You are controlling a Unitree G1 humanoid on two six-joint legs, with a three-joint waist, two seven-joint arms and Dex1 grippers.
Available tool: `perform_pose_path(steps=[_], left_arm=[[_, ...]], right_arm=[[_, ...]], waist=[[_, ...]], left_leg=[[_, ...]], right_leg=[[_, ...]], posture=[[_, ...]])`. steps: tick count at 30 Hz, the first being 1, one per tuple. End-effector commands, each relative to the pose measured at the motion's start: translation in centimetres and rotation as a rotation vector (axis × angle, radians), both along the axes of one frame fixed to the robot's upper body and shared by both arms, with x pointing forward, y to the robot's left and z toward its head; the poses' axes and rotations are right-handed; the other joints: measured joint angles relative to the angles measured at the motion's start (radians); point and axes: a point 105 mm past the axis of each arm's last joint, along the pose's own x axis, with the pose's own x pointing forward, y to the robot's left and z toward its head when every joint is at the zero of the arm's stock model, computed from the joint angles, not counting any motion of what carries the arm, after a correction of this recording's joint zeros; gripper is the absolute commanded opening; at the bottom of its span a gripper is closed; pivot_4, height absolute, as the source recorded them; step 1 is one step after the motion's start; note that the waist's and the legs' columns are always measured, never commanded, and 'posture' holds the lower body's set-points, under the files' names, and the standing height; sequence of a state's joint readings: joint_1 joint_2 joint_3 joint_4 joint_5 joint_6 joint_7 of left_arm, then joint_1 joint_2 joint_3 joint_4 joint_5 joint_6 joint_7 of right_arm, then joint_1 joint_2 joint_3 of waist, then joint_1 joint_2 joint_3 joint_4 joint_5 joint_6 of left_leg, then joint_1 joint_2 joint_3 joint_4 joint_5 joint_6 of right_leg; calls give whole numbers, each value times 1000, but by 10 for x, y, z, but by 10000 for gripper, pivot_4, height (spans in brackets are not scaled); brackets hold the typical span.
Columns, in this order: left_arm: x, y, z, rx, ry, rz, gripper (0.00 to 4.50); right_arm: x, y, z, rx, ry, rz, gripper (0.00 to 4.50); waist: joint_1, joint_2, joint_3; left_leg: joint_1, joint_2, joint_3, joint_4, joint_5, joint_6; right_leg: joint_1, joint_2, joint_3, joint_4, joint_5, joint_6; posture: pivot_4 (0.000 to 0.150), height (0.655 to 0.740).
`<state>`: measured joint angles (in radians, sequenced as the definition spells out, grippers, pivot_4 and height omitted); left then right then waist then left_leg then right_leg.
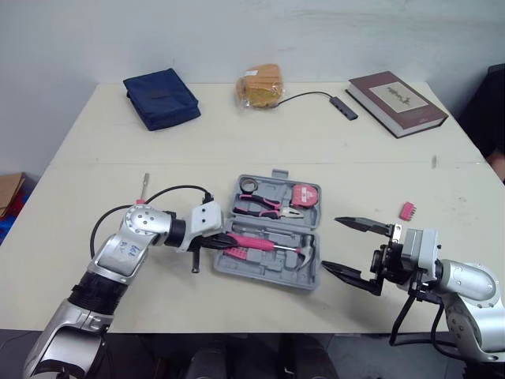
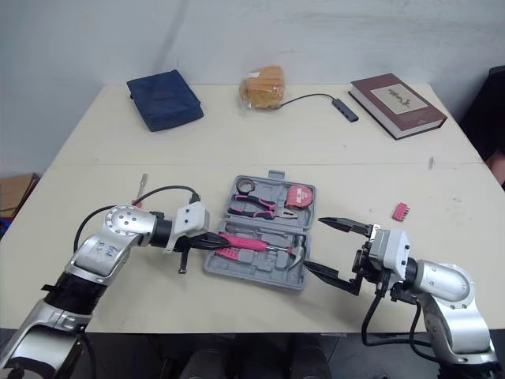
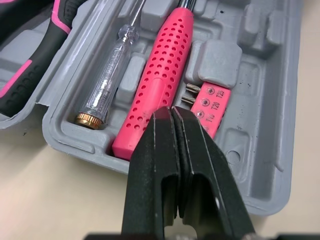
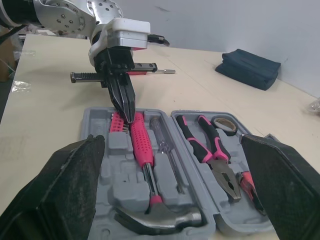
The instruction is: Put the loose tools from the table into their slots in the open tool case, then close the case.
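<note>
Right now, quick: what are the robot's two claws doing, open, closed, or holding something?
Left gripper: shut, empty, tips at the pink hammer handle.
Right gripper: open, empty, beside the tool case.

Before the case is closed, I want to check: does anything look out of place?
Yes. A pink bit holder lies on the table right of the tool case, and a small screwdriver lies left of it, both outside their slots.
</note>
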<state>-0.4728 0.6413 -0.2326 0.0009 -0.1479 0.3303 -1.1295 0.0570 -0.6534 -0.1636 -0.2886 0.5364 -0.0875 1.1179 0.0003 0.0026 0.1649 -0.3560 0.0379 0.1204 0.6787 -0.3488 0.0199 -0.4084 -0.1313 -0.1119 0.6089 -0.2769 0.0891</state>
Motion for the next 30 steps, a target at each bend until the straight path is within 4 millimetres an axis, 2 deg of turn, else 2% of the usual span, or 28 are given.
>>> perform_pose_path(steps=[1,3,6,8,9,11,13,14,15,17,19,21,24,26,30], left_arm=[[-4,1,50,-313,-112,-40,158],[-6,24,59,-371,-147,0,158],[-8,62,58,-415,-168,135,158],[-13,89,53,-405,-192,225,5100],[-16,101,50,-399,-198,273,7962],[-18,121,48,-393,-238,378,17241],[-20,148,51,-418,-306,536,27712],[-23,159,51,-430,-326,602,29885],[-28,168,48,-418,-341,655,35980],[-40,185,43,-391,-359,744,44816],[-48,209,48,-448,-389,898,44816],[-62,228,45,-434,-406,992,44816],[-83,261,34,-419,-413,1171,44816],[-96,267,25,-417,-393,1229,44816],[-106,265,9,-393,-354,1247,44816]], right_arm=[[0,-16,16,7,-68,-68,45000],[-5,-29,16,-21,-54,-99,45000],[-16,-47,13,-56,-43,-146,45000],[-20,-64,13,-73,-48,-213,45000],[-22,-73,14,-73,-51,-256,45000],[-23,-92,13,-79,-67,-350,45000],[-28,-120,10,-82,-84,-487,45000],[-31,-134,8,-77,-89,-554,45000],[-35,-146,6,-78,-99,-618,45000],[-43,-166,-1,-85,-99,-710,45000],[-53,-185,-7,-94,-102,-811,45000],[-64,-205,-14,-85,-95,-929,45000],[-90,-236,-41,-88,-7,-1121,45000],[-104,-254,-56,-130,43,-1261,45000],[-99,-250,-62,-127,33,-1264,45000]], waist=[[1,-2,8],[2,-6,13],[0,-6,13],[-2,-5,13],[-2,-5,13],[0,-7,14],[2,-9,16],[5,-10,16],[7,-10,16],[9,-10,16],[8,-9,16],[7,-10,16],[5,-9,16],[3,-9,15],[-5,-7,15]], left_leg=[[-1,0,0,0,0,1],[-4,0,-1,2,1,0],[-5,0,-1,1,2,-1],[-5,0,-1,0,1,-1],[-5,0,0,0,1,-1],[-5,-1,1,0,1,0],[-5,-1,1,0,-1,2],[-5,-1,0,0,-2,4],[-5,-1,-1,0,-4,5],[-4,-1,-1,0,-7,1],[-4,0,-1,-4,-7,0],[-3,-1,0,-9,-7,-1],[-1,0,1,-14,-3,-7],[-1,0,1,-15,-3,-8],[0,0,3,-16,-6,-3]], right_leg=[[-1,0,0,1,0,0],[-4,-1,0,3,0,0],[-4,-1,-2,2,0,0],[-4,0,-2,0,0,0],[-4,0,-2,-1,0,0],[-3,0,-2,-2,1,2],[-3,-1,-2,-4,2,3],[-2,-2,-1,-4,2,3],[-2,-2,-1,-5,2,3],[-2,-3,0,-5,2,3],[-3,-3,0,-7,2,2],[-3,-2,0,-9,1,2],[-3,-1,0,-12,1,1],[-3,-1,-1,-13,1,0],[-3,-1,2,-14,1,1]], posture=[[1500,7400],[1500,7400],[1500,7400],[1500,7400],[1500,7400],[1500,7400],[1500,7400],[1500,7400],[1500,7400],[1500,7400],[1500,7400],[1500,7400],[1500,7400],[1500,7400],[1500,7400]])
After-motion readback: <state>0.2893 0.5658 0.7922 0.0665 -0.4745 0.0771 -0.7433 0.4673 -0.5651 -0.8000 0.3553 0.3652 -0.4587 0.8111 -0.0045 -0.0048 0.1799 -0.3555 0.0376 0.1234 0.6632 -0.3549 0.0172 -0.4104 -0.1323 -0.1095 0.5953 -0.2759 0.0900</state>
